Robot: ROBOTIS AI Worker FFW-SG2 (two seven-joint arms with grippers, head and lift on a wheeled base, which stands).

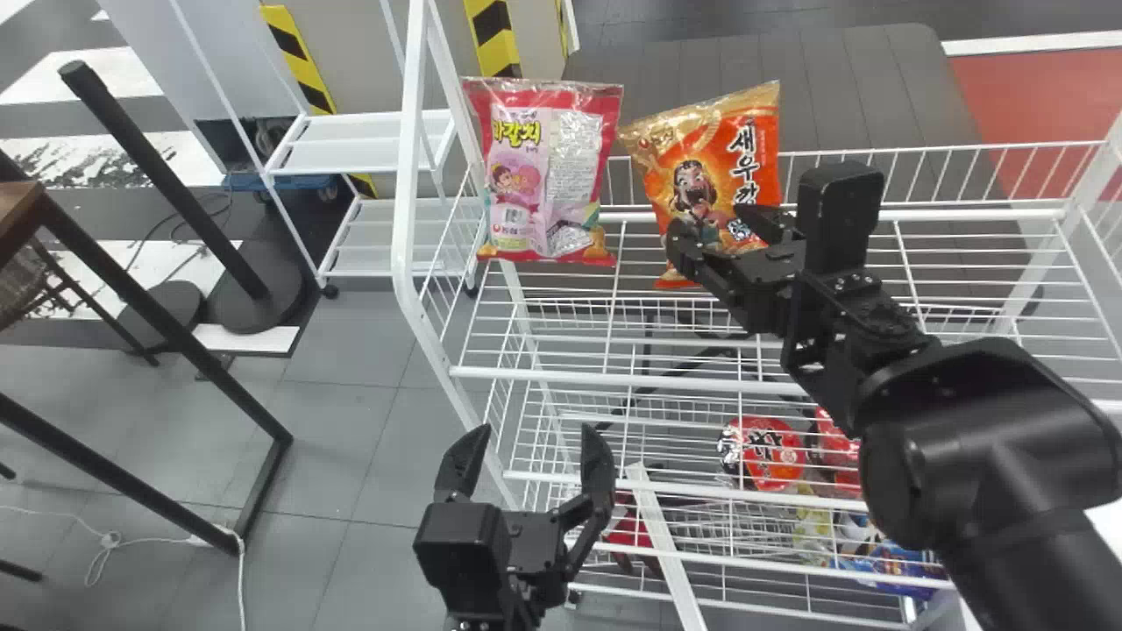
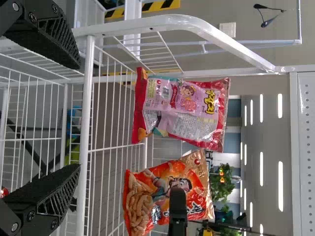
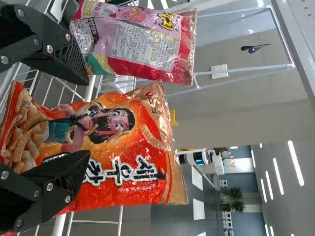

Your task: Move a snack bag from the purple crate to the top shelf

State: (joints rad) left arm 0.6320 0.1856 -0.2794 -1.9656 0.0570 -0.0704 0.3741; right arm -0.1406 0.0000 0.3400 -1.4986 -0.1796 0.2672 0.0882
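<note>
The orange bag [image 1: 741, 158] stands tilted on the top shelf [image 1: 614, 379], between one and two o'clock in the head view, with the pink bag [image 1: 552, 175] at its nine o'clock. The right gripper [image 1: 712, 223] is spread wide at it, clamping nothing; the left gripper [image 1: 536, 434], also wide, hangs at six o'clock. Likely light, soft, slippery and crushable: hold its sides gently.
</note>
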